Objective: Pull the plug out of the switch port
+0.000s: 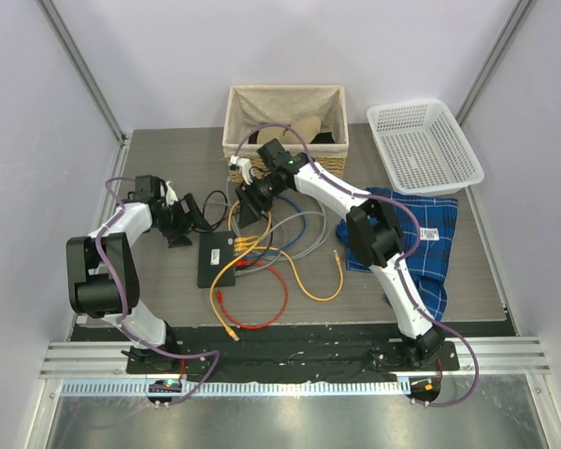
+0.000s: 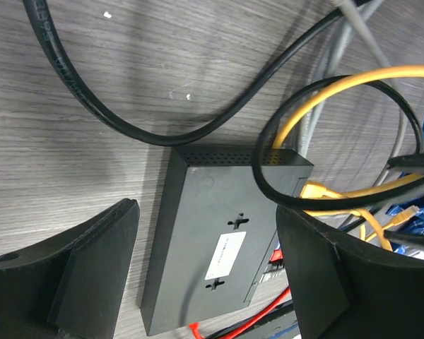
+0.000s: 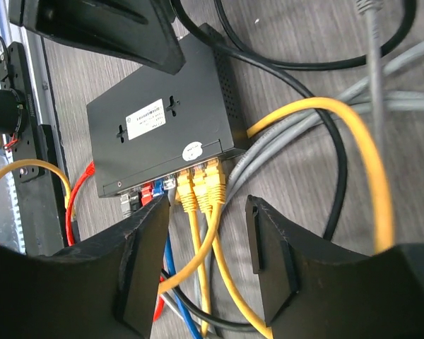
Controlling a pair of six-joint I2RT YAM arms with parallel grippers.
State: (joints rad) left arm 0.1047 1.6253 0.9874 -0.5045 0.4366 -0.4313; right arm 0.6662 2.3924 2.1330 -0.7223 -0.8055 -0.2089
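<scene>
The black switch [image 1: 215, 265] lies flat on the table with its white label up. Three yellow plugs [image 3: 200, 185] sit side by side in its socket row, with blue, red and grey plugs [image 3: 143, 193] beside them. My right gripper [image 3: 206, 240] is open and hovers just in front of the sockets, its fingers either side of the yellow cables without touching them; it also shows in the top view [image 1: 250, 208]. My left gripper [image 2: 206, 279] is open just off the switch's back left corner, not touching. It sits left of the switch in the top view [image 1: 183, 223].
Loose yellow, red, blue, grey and black cables [image 1: 280, 271] tangle to the right of the switch. A black cable [image 2: 162, 134] curves behind it. A wicker basket [image 1: 285, 94] stands at the back, a white plastic basket [image 1: 423, 145] at back right, and a blue checked cloth [image 1: 421, 238] on the right.
</scene>
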